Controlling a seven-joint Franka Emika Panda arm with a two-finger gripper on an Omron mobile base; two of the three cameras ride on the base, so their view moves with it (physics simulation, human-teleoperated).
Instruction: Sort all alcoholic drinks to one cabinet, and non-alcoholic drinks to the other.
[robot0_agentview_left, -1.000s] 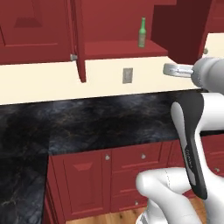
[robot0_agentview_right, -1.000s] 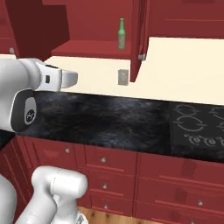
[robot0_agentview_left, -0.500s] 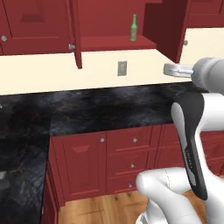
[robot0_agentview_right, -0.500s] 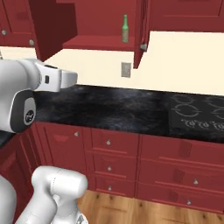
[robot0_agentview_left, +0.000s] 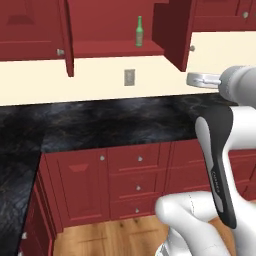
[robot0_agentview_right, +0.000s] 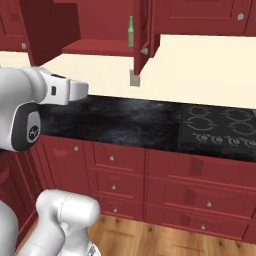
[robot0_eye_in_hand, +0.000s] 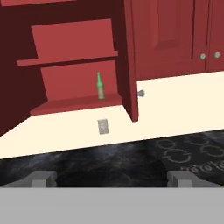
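One alcoholic drink, a slim bright green bottle (robot0_agentview_left: 139, 31) (robot0_agentview_right: 131, 31) (robot0_eye_in_hand: 100, 86), stands upright on the bottom shelf of an open red upper cabinet (robot0_agentview_left: 100, 48) (robot0_agentview_right: 95, 47) (robot0_eye_in_hand: 74, 105). Both cabinet doors are swung wide. My gripper (robot0_eye_in_hand: 112, 179) is open and holds nothing. It sits well back from the cabinet, short of the black counter, and faces the bottle. The non-alcoholic drinks are out of view.
A black stone counter (robot0_agentview_left: 110, 125) (robot0_agentview_right: 120, 120) runs below the cabinet, with a cooktop (robot0_agentview_right: 220, 125) (robot0_eye_in_hand: 192, 153) to the right. A wall outlet (robot0_agentview_left: 129, 77) sits under the shelf. Closed red upper cabinets (robot0_eye_in_hand: 175, 35), lower drawers (robot0_agentview_right: 165, 170) and wooden floor (robot0_agentview_left: 120, 235) surround it.
The whole picture has shifted: the base has backed away from the counter, so more drawers and floor show. The bottle stays on its shelf and the gripper stays open.
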